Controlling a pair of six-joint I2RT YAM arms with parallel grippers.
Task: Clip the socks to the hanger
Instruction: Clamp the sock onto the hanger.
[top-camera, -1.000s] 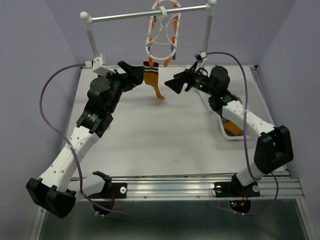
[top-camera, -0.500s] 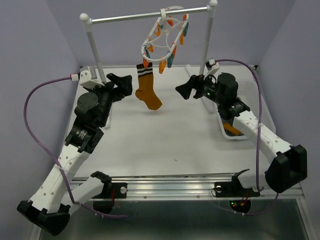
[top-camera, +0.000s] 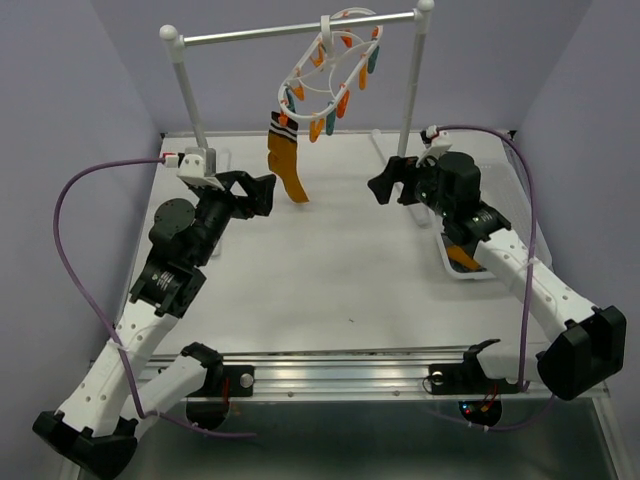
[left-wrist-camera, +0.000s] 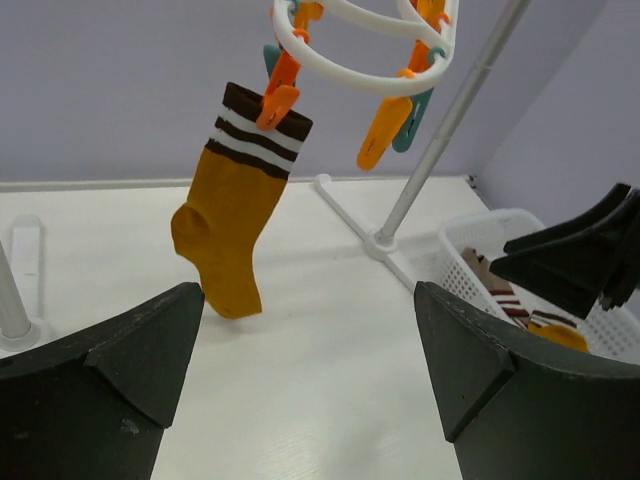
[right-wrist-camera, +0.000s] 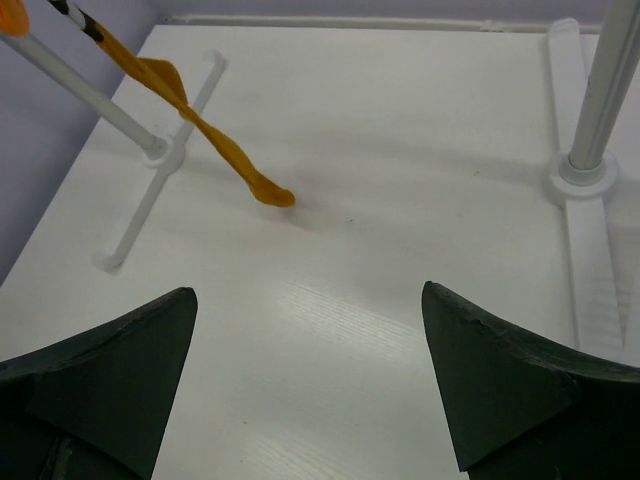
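Note:
The white oval hanger (top-camera: 330, 70) hangs tilted from the silver rail, with orange and teal clips round its ring (left-wrist-camera: 350, 70). One mustard sock (top-camera: 284, 155) with a dark and white striped cuff hangs from an orange clip (left-wrist-camera: 278, 95), its toe well above the table (left-wrist-camera: 230, 235). My left gripper (top-camera: 262, 192) is open and empty, below and left of the sock. My right gripper (top-camera: 383, 178) is open and empty too, to the right of the sock, which looks edge-on (right-wrist-camera: 200, 130) in its wrist view. More socks (left-wrist-camera: 515, 300) lie in the basket.
The silver rail (top-camera: 300, 30) stands on two white posts (top-camera: 190, 95) (top-camera: 409, 85) with floor bars at the back of the table. A white plastic basket (top-camera: 478, 273) sits at the right, under the right forearm.
Both arms have drawn back and down from the hanger. The hanger has swung and tilted on the rail, and the clipped sock has swung left with it.

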